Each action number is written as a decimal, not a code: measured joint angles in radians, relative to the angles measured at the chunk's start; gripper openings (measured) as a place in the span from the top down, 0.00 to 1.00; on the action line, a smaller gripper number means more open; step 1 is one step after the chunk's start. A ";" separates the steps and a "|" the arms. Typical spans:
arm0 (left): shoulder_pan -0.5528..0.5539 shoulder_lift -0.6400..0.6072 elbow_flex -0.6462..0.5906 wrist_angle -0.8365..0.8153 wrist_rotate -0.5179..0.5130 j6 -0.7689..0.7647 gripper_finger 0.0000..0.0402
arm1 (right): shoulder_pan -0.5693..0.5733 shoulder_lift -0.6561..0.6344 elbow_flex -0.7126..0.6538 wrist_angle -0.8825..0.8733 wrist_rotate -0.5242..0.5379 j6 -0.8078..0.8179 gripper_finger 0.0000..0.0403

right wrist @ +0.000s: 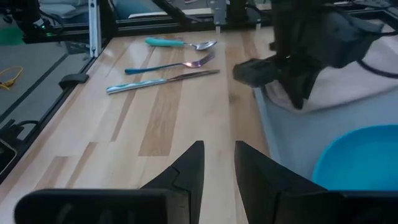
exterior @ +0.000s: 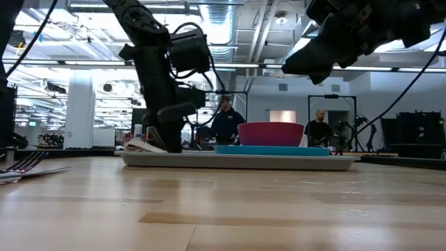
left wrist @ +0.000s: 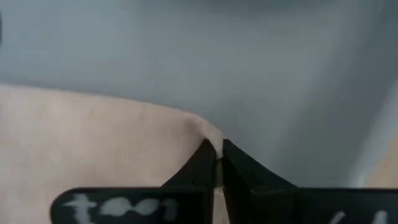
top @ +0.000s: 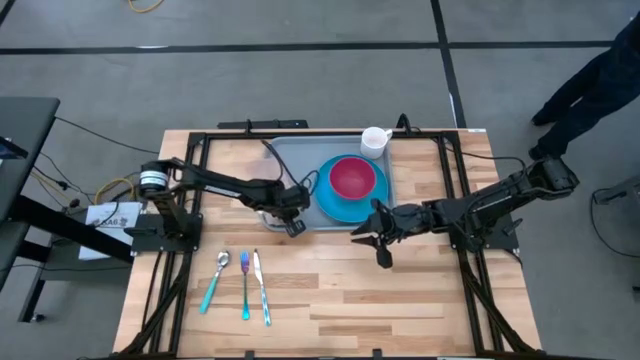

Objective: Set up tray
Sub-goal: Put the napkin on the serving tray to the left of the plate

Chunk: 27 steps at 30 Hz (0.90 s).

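Note:
The grey-blue tray [top: 296, 160] lies on the far middle of the table. It carries a round blue plate [top: 335, 205] with a pink bowl [top: 352, 177] on it and a white cup [top: 375, 141] at its far edge. A beige napkin [left wrist: 93, 143] lies on the tray's left near part. My left gripper [top: 293, 222] is down over that part, shut on the napkin. My right gripper [top: 372, 245] hovers open above the table just near the tray's near edge, touching nothing. A spoon [top: 215, 280], fork [top: 245, 285] and knife [top: 262, 290] lie on the table nearer the near-left. My left gripper [left wrist: 216, 149] pinches a raised corner or fold of the napkin [left wrist: 208, 132] between its two fingertips, coming from above and pointing down. The rest of the napkin lies flat on the tray [left wrist: 261, 68]. One layer or several, I cannot tell.
The cutlery [right wrist: 168, 65] lies side by side on bare wood in front of the tray's left near corner. Bare tabletop spreads along the near side [top: 400, 300]. A person stands beyond the table's far right corner [top: 590, 70]; more people show in the room behind [exterior: 224, 118].

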State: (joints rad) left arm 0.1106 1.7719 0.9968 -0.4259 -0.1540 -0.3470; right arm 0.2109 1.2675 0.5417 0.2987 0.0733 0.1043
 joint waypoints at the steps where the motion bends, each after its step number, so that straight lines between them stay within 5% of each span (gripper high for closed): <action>1: -0.006 0.007 0.012 0.000 0.003 0.011 1.00 | -0.006 0.000 0.002 -0.004 -0.002 0.000 0.80; 16: -0.021 0.016 0.088 -0.040 -0.050 0.103 0.98 | -0.043 0.000 0.003 -0.021 -0.033 0.002 0.80; 27: -0.016 0.015 0.088 -0.037 0.002 0.101 0.67 | -0.043 0.000 0.003 -0.036 -0.047 0.009 0.80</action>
State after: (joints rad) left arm 0.0945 1.7873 1.0843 -0.4626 -0.1523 -0.2459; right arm 0.1677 1.2678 0.5449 0.2631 0.0265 0.1133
